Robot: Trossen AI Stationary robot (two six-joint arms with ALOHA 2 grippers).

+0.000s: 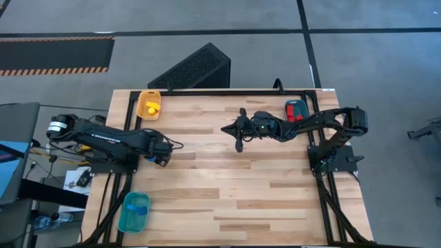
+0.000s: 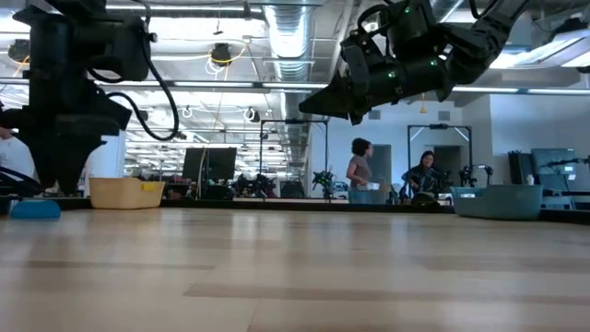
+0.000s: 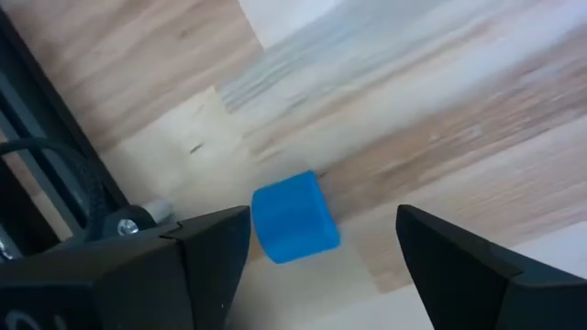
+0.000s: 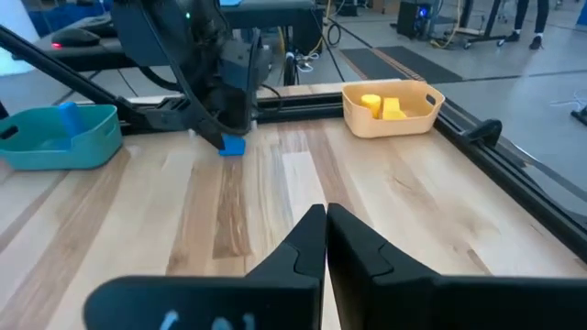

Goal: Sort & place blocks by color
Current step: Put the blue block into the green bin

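Wooden table (image 3: 440, 119) | blue block (image 3: 293, 217) between left gripper (image 3: 323, 240) jaws, spread wide | right gripper (image 4: 325, 240) pinched together, empty

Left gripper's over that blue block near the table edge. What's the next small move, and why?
Probably lower the left gripper slightly and close: its fingers stand open with the blue block between them, nearer one finger, on the table. Centre first if possible.

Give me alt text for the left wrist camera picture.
A small blue block lies on the pale wooden table, between the open fingers of the left gripper and close beside one of them. A dark frame rail runs along the table's edge.
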